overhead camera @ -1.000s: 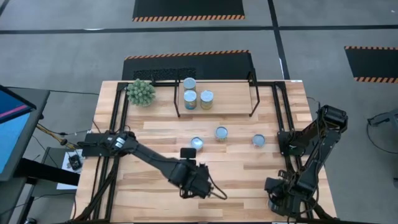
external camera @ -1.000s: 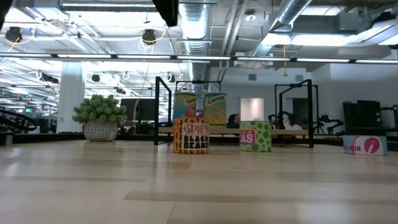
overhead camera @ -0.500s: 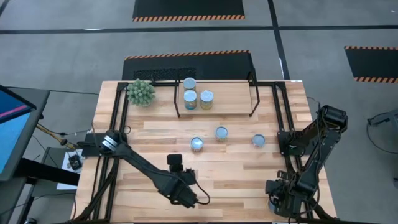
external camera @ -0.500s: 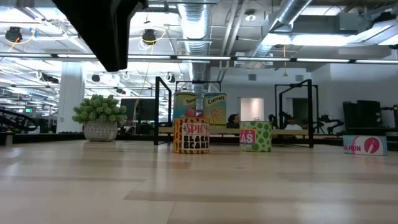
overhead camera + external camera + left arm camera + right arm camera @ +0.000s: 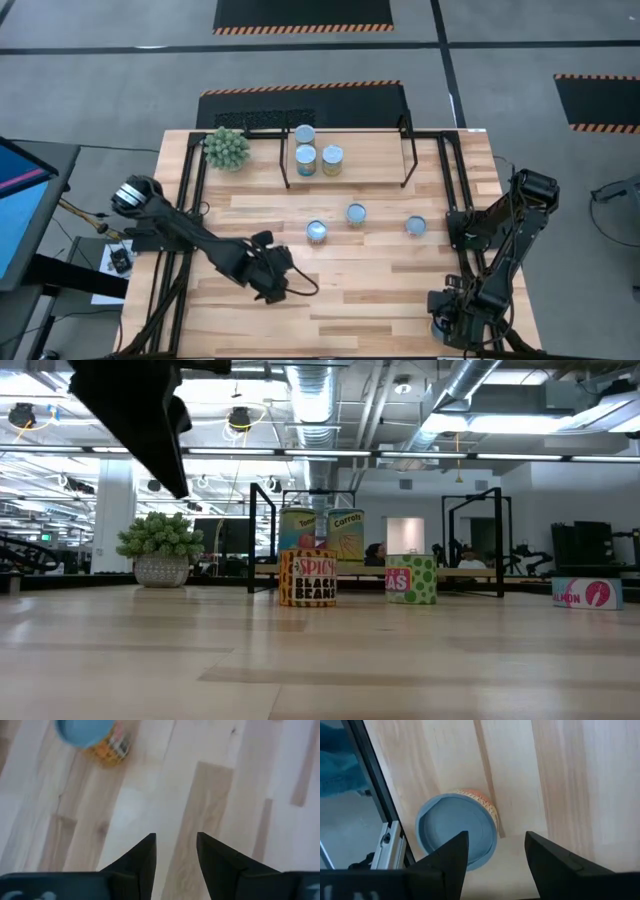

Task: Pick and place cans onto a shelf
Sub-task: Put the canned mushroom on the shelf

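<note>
Three cans (image 5: 305,160) stand on the shelf (image 5: 370,160), a black-railed rack with a light wood board at the table's far side. Three more cans stand on the table in front of it: left (image 5: 317,232), middle (image 5: 356,213) and right (image 5: 416,226). My left gripper (image 5: 283,284) hovers open and empty over bare table near the left can, which shows in the left wrist view (image 5: 85,730). My right gripper (image 5: 495,842) is open at the table's near right corner, above another blue-topped can (image 5: 457,832) that stands beside the frame.
A green spiky ball plant (image 5: 226,149) in a pot stands at the shelf's left end. The black outer table frame (image 5: 455,200) runs along the left and right sides. In the low view the cans (image 5: 307,578) stand upright on the table, and the left arm (image 5: 140,410) hangs at the top left.
My left gripper has swung from the table's near middle toward the left edge, then a little toward the far edge. The arm's base has turned with it. It stays open and empty. No can has moved.
</note>
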`<state>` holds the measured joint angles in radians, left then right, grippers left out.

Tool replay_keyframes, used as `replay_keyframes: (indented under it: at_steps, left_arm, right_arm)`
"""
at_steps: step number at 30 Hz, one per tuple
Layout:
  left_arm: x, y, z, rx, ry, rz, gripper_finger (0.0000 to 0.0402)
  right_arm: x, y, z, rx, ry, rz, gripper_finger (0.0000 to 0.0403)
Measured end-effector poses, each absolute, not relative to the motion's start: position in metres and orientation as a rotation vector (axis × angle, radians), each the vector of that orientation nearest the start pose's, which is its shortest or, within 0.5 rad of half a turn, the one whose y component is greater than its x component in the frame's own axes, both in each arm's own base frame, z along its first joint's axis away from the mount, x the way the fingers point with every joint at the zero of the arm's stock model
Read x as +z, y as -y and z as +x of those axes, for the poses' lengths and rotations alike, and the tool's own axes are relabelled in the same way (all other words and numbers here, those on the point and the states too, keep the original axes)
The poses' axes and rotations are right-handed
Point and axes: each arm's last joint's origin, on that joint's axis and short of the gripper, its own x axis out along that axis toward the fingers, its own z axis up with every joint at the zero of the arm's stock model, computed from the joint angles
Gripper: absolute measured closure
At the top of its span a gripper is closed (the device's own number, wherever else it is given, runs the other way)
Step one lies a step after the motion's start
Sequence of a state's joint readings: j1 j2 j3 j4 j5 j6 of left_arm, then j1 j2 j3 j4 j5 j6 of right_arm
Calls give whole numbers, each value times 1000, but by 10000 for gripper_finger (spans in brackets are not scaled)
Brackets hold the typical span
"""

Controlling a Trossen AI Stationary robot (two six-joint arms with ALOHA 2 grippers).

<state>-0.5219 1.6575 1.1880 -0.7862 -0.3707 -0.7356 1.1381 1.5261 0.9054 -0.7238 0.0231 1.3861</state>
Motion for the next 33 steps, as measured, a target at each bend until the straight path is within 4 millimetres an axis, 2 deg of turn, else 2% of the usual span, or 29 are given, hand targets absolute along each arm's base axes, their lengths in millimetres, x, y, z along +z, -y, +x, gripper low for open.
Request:
replay_keyframes:
  at_steps: [5, 10, 15, 18, 24, 25, 33]
  left_arm:
    - [223, 140, 277, 306, -1061, -158, 274]
    - [225, 140, 281, 284, -1032, -157, 274]
    - [224, 140, 281, 283, -1035, -146, 274]
    - [224, 139, 281, 286, -1033, -146, 274]
    - [224, 137, 282, 305, -1021, -137, 274]
    - [224, 137, 282, 308, -1019, -135, 274]
    - [224, 137, 283, 309, -1017, -136, 274]
  right_arm:
    - [168, -242, 115, -63, -1489, 336, 187]
    - [154, -245, 120, -97, -1560, 321, 187]
    - [149, -242, 128, -127, -1576, 341, 199]
    - [149, -238, 136, -144, -1580, 363, 236]
    - [149, -229, 153, -113, -1571, 358, 375]
    - [149, -227, 156, -112, -1565, 357, 386]
    - [167, -195, 176, -133, -1490, 345, 398]
